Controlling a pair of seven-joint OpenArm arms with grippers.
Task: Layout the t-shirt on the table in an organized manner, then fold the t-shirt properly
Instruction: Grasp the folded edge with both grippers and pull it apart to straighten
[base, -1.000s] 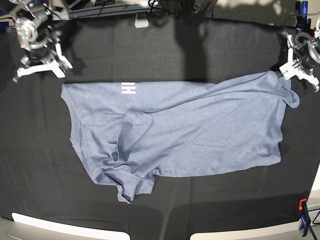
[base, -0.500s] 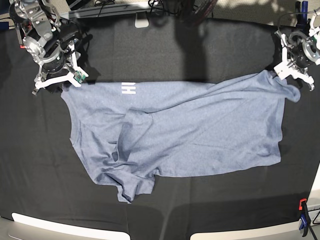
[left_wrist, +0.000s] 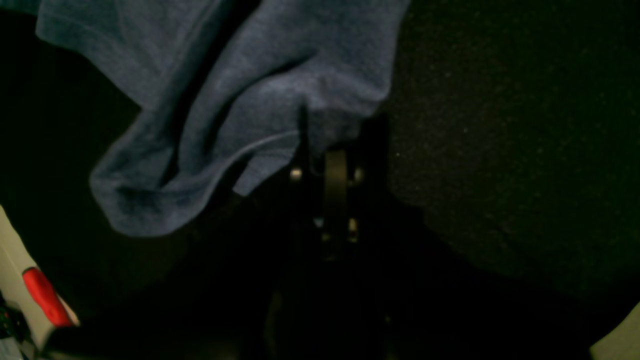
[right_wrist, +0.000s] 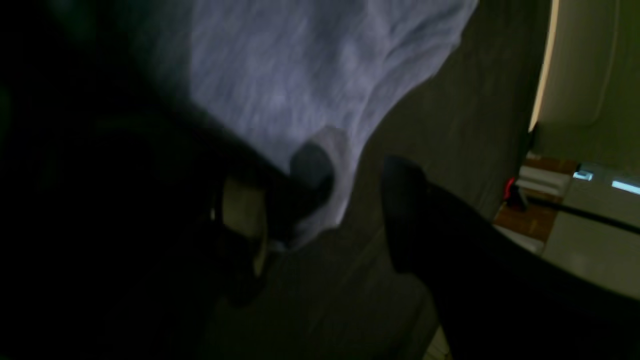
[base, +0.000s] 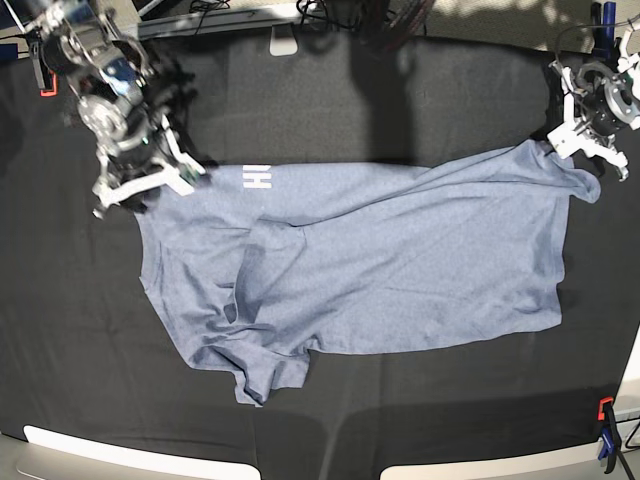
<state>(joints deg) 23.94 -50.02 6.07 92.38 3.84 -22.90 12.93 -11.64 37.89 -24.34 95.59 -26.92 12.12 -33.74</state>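
The blue-grey t-shirt (base: 400, 260) lies spread across the black table (base: 400, 110), rumpled at its lower left, with white lettering (base: 257, 177) at its far edge. My right gripper (base: 148, 190) is at the shirt's far left corner. In the right wrist view it (right_wrist: 355, 167) is open, one finger (right_wrist: 310, 170) on the shirt's (right_wrist: 280, 75) edge and the other over bare table (right_wrist: 350, 300). My left gripper (base: 588, 158) is at the shirt's far right corner. In the left wrist view its (left_wrist: 337, 130) jaws are nearly shut with the shirt's (left_wrist: 250, 90) hem between them.
A red and blue clamp (base: 605, 435) stands at the front right edge and an orange one (base: 45, 75) at the far left. White panels (base: 130, 460) line the front edge. A red handle (left_wrist: 45, 295) shows low in the left wrist view.
My right gripper has moved from the table's far left corner down and right to the shirt's far left corner. My left gripper shifted slightly left, and the fold beside it moved a little.
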